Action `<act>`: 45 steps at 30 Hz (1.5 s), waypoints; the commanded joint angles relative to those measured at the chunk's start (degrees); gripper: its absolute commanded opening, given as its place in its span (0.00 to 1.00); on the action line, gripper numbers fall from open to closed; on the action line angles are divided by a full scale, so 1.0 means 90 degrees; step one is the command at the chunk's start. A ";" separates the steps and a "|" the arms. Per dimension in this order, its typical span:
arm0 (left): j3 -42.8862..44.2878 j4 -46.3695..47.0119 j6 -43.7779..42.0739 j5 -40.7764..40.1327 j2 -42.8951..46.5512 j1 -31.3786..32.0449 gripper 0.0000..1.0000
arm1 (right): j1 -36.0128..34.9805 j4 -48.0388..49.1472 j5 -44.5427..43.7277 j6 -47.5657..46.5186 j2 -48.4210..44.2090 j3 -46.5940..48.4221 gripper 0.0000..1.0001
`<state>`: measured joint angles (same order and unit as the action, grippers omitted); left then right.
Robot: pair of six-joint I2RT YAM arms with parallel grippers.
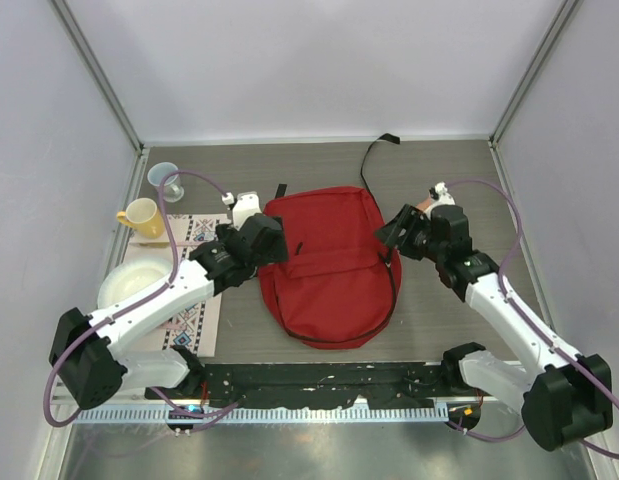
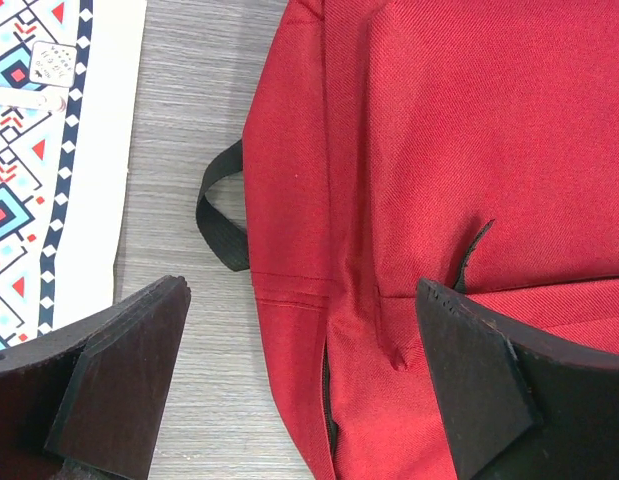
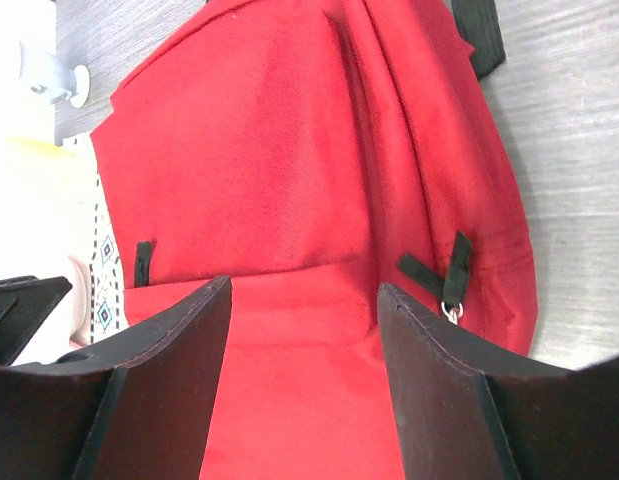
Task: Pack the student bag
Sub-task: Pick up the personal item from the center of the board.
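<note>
Bag (image 1: 329, 275): centre frame, flat on worktop (image 1: 439, 170).
Handling: soft, floppy, probably light; pinch the zip pull (image 3: 453, 285) or a fabric fold.
Left fingers (image 2: 124, 380): wide apart, empty.
Right fingers (image 3: 169, 380): apart, empty.

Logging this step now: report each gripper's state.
Left gripper: open, holding nothing, over the student bag.
Right gripper: open, holding nothing, over the same bag.
</note>
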<state>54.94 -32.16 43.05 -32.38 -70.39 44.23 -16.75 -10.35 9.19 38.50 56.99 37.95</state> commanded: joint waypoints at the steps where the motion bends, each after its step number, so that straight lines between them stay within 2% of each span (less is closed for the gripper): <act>1: 0.0068 0.0087 -0.0066 -0.0104 0.0233 -0.0031 1.00 | 0.0006 -0.0188 0.0316 -0.0673 0.0551 0.0772 0.66; 5: 0.0029 0.0195 -0.0076 0.0033 0.0292 -0.0031 0.99 | -0.0189 -0.0246 0.0609 -0.0879 0.1457 0.1338 0.66; 12: 0.0009 0.0253 -0.0125 0.0258 0.0341 -0.0031 1.00 | -0.1116 -0.0334 0.0229 -0.1114 0.2494 0.2198 0.66; 19: -0.0049 0.0292 -0.0164 0.0385 0.0351 -0.0031 1.00 | -0.1507 -0.0510 0.0151 -0.1426 0.3022 0.2433 0.66; 25: -0.0030 0.0361 -0.0193 0.0531 0.0156 -0.0031 1.00 | -0.1703 -0.0706 0.0190 -0.1671 0.2750 0.2112 0.64; 29: 0.0048 0.0429 -0.0232 0.0639 0.0058 -0.0031 0.99 | -0.1703 -0.0501 -0.0365 -0.1485 0.1913 0.1653 0.64; 32: 0.0116 0.0488 -0.0300 0.0688 -0.0001 -0.0031 0.99 | -0.1674 -0.0491 -0.1224 -0.1320 0.1520 0.1545 0.74; 33: 0.0136 0.0488 -0.0310 0.0697 -0.0011 -0.0031 1.00 | -0.1635 -0.0491 -0.1536 -0.1290 0.1326 0.1535 0.79; 37: 0.0233 0.0478 -0.0379 0.0746 -0.0079 -0.0031 1.00 | -0.1099 -0.0705 -0.1919 -0.1104 0.0983 0.1584 0.86; 42: 0.0234 0.0380 -0.0311 0.0678 0.0096 -0.0031 0.99 | 0.0609 -0.0823 -0.1852 -0.0870 0.0835 0.1437 0.92; 45: 0.0068 0.0487 -0.0291 0.0668 0.0301 -0.0031 0.99 | 0.1595 -0.0813 -0.1413 -0.0733 0.1040 0.1398 0.92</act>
<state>55.18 -30.02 40.34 -25.67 -70.74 44.23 -10.70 -17.45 -4.60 29.50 65.60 51.22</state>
